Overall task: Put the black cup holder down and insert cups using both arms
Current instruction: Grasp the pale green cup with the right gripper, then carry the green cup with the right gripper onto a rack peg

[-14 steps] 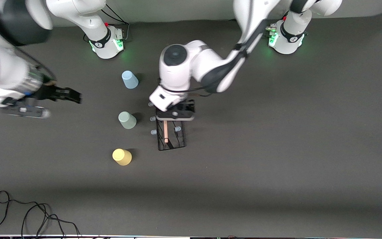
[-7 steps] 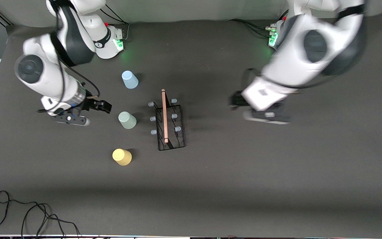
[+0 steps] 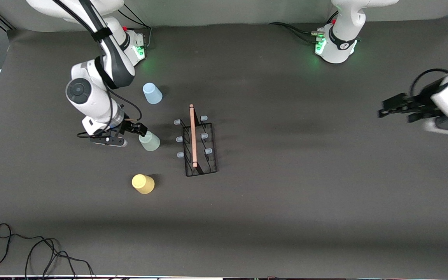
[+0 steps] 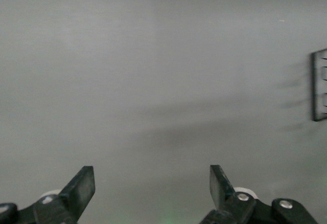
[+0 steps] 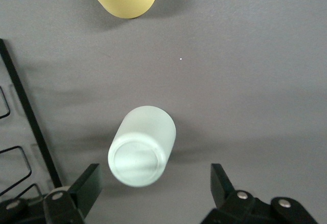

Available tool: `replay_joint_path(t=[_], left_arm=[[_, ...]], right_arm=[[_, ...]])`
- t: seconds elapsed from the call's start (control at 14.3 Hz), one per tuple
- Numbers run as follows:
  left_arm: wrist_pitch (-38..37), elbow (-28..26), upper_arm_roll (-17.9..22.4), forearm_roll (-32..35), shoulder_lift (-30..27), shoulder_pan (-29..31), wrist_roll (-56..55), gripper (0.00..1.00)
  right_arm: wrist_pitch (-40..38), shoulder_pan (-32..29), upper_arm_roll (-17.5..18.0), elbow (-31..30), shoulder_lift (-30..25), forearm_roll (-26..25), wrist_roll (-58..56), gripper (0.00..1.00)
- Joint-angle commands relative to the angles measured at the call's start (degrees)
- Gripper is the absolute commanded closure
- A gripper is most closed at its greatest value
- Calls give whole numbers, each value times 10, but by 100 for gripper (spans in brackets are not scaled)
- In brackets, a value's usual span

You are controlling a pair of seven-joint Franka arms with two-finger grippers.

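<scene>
right wrist view: grey-green cup (image 5: 142, 146) upside down on the table, between the spread fingers (image 5: 86, 185) of the right gripper (image 3: 136, 128), untouched, beside the black cup holder (image 3: 198, 144). left gripper (image 3: 393, 105) wide open, still moving over bare table at its own end.

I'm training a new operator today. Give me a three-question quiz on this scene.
1. True or false: a cup already hangs on the black cup holder.
2. Which cup is the open right gripper over? A light blue cup B grey-green cup C yellow cup
3. Fill in: the left gripper, toward its own end of the table, holds ____.

Key: 1 false; 2 B; 3 nothing.
</scene>
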Motion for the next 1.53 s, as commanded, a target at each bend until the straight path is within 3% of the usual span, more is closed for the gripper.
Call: replay_joint_path(t=[0.0, 0.14, 0.42, 0.49, 0.56, 0.63, 0.77, 0.98, 1.19, 1.33, 1.47], left_arm=[[-3, -9, -10, 49, -17, 9, -5, 0], [-14, -1, -10, 73, -16, 10, -6, 0], [-50, 47, -13, 81, -5, 3, -8, 0], [-62, 65, -13, 80, 6, -1, -8, 0], [-71, 79, -14, 80, 13, -7, -10, 0], [-77, 91, -11, 80, 20, -18, -11, 0], [-84, 97, -6, 87, 25, -42, -19, 0], [-84, 97, 33, 90, 25, -80, -23, 0], [-84, 97, 34, 90, 24, -77, -13, 0], [-84, 97, 34, 93, 24, -77, -13, 0], [-85, 95, 34, 94, 23, -78, -13, 0]], right_arm=[[59, 15, -4, -11, 29, 24, 10, 6], [83, 21, -3, -11, 45, 50, 10, 6], [117, 34, -4, -12, 80, 54, 10, 7], [118, 34, -3, -12, 84, 54, 10, 25], [118, 34, -4, -12, 85, 54, 10, 66], [111, 34, -4, -12, 81, 54, 10, 100], [82, 34, -4, -11, 59, 54, 11, 100], [-15, 30, -11, -1, -20, 54, 11, 100], [-119, 32, -19, 36, -77, 54, 28, 100], [-145, 42, -11, 58, -86, 54, 96, 100], [-145, 96, -10, 89, -74, 54, 180, 100]])
